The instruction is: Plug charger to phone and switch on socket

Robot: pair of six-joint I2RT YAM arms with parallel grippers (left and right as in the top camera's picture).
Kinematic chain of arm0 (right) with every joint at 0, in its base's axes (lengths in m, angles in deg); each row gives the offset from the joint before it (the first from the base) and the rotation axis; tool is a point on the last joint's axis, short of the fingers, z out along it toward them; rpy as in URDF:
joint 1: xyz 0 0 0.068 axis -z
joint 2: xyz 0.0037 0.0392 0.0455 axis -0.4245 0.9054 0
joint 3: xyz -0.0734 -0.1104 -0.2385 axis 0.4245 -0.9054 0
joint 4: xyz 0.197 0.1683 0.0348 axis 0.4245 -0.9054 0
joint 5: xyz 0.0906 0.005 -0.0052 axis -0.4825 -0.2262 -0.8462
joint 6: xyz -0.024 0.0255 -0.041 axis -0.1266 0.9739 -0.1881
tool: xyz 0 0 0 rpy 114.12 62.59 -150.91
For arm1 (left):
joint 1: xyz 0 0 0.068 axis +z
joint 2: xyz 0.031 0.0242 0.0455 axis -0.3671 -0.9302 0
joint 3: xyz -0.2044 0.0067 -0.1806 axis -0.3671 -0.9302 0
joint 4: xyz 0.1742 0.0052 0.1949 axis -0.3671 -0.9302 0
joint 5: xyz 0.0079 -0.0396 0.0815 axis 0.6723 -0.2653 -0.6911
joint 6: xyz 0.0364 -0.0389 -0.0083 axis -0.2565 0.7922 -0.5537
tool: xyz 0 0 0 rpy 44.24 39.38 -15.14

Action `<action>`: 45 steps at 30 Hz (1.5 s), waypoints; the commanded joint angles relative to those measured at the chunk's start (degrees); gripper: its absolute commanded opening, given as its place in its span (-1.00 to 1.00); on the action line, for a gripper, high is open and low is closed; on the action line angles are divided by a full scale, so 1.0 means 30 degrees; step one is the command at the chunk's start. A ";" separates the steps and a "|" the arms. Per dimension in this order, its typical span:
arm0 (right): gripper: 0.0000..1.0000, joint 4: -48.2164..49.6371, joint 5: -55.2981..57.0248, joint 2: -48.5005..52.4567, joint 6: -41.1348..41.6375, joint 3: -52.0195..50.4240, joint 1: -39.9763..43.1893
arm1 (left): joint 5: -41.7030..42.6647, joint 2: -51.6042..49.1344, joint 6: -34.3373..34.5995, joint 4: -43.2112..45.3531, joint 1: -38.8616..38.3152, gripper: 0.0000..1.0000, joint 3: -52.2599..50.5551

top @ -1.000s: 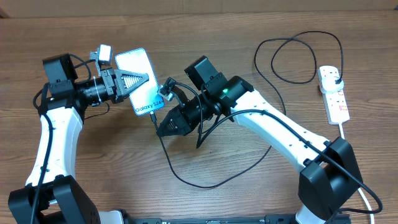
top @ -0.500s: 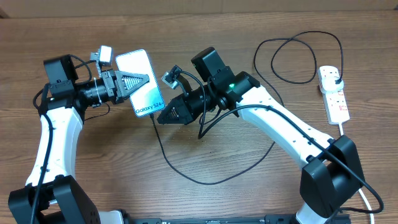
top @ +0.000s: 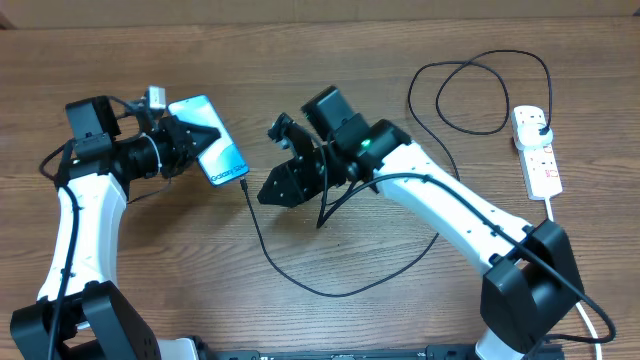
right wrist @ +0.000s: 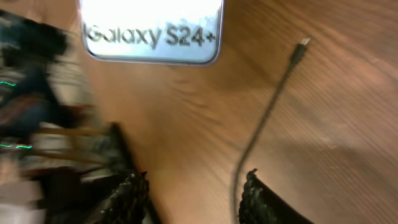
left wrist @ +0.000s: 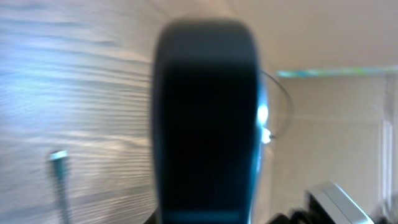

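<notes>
My left gripper (top: 203, 143) is shut on the phone (top: 220, 156), holding it tilted above the table; its cyan screen reads "Galaxy S24+" (right wrist: 152, 31). In the left wrist view the phone (left wrist: 205, 124) is a dark blur filling the middle. The charger's connector tip (top: 245, 185) lies loose on the wood just off the phone's lower edge, apart from it (right wrist: 303, 43). My right gripper (top: 275, 190) stands open over the cable (right wrist: 249, 149), which runs beside one of its fingers (right wrist: 255, 196). The black cable loops right to a plug (top: 540, 122) in the socket (top: 540, 165).
A thick white cord (top: 553, 212) leaves the socket's near end toward the right front. The slack cable sweeps across the table's middle (top: 310, 290) and coils at the back right (top: 480, 95). The table's far edge (top: 320, 22) runs along the top.
My right gripper has opened and let go of the cable, backing slightly away. The left arm has swung the phone left and tilted it. The connector tip now lies on the table.
</notes>
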 commanded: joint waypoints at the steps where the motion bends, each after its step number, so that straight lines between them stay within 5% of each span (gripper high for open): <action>1: 0.05 -0.0255 0.4721 0.0262 -0.0109 -0.0095 -0.1399 | -0.2528 0.0437 -0.0117 -0.0488 0.0364 -0.91 0.0197; 18: 0.12 -0.0605 1.3019 0.5348 -0.0182 -0.0095 -0.7715 | -0.4481 0.0437 0.0809 -0.1479 0.2353 -0.92 0.0197; 22: -0.13 -0.0685 1.4600 0.5872 -0.0204 -0.0095 -0.7905 | -0.4481 0.0437 0.0809 -0.1479 0.2353 -0.91 0.0197; 24: -0.77 -0.0838 1.5161 0.6003 -0.0262 -0.0095 -0.7883 | -0.4481 0.0437 0.0809 -0.1479 0.2353 -0.91 0.0197; 25: -0.93 -0.1049 1.5475 0.6025 -0.0270 -0.0095 -0.7796 | -0.4481 0.0437 0.0809 -0.1479 0.2353 -0.91 0.0197; 35: -0.92 -1.1351 1.5686 0.6018 -0.3228 -0.0153 -0.4481 | -0.4481 0.0437 0.0801 -0.1479 0.2353 -0.92 0.0197; 45: -0.92 -1.3712 1.3806 0.5595 -0.2769 -0.0168 0.0080 | -0.4488 0.0437 0.0794 -0.2004 0.2353 -0.91 0.0197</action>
